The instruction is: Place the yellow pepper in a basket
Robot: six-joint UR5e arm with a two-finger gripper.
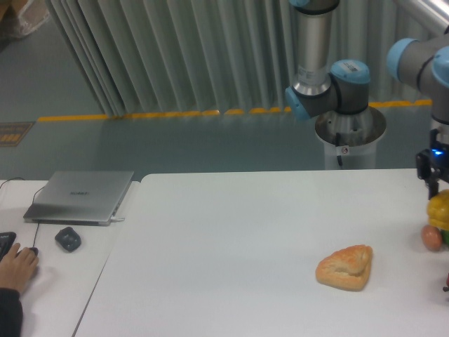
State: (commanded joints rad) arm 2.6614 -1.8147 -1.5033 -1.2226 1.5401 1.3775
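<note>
Hand at mouse (15, 263): nearest the camera, far to the left of the gripper, off the bench; no part in the task.
Bread piece (345, 267): on the bench (231, 239), below and to the left of the gripper, well apart from it.
Orange-brown egg-shaped item (431, 237): on the bench, just below the carried load.
Yellow pepper (439, 210): at the right frame edge, partly cut off, directly beneath the gripper and seemingly lifted off the bench.
Gripper (436, 188): half out of view at the right edge; closed about the yellow pepper, judging by the lifted load; finger spread not clearly readable.
Laptop (81, 196): closed, far left of the gripper, toward the back.
Arm base (349, 130): behind the bench, up and left of the gripper.
Basket: not in view; presumably beyond the right edge.
Step in hand: carrying the load toward the basket.
Advice: keep grip firm on the glossy, lobed skin; hold enough height to pass over the egg-shaped item; travel smoothly; release only once centred above the basket and low.
</note>
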